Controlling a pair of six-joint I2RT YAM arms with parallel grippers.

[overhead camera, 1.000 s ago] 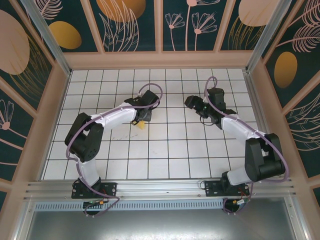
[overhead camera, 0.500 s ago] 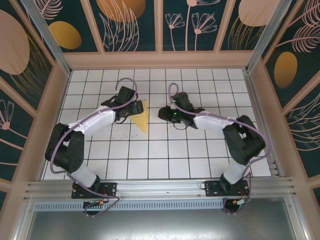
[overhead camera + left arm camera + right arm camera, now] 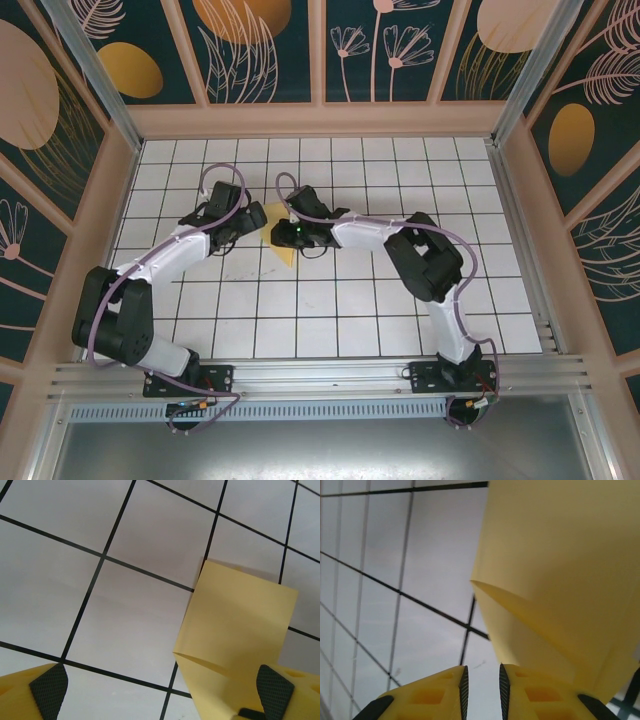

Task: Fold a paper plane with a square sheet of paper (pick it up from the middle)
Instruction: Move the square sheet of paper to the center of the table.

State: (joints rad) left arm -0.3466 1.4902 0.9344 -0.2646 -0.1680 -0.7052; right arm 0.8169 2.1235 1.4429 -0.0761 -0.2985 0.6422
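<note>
The pale-yellow sheet of paper (image 3: 285, 252) lies on the white tiled table, folded into a slim pointed shape with a crease. In the left wrist view the paper (image 3: 240, 625) lies flat, and its lower part runs under my right-hand finger. My left gripper (image 3: 250, 222) (image 3: 162, 690) is wide open at the paper's left edge and holds nothing. My right gripper (image 3: 283, 233) (image 3: 481, 690) hovers over the paper from the right. Its jaws are a narrow gap apart, with bare table between them. The paper (image 3: 560, 570) rises beside and above its right finger.
The table (image 3: 330, 300) is white tiles with black grid lines, walled by wooden panels (image 3: 320, 120) on three sides. The right arm (image 3: 420, 260) stretches across the middle towards the left. An aluminium rail (image 3: 320, 375) runs along the near edge.
The left gripper has opened wide, let go of the paper and drawn back left. The right arm has swung left to the paper, its jaws narrowing.
</note>
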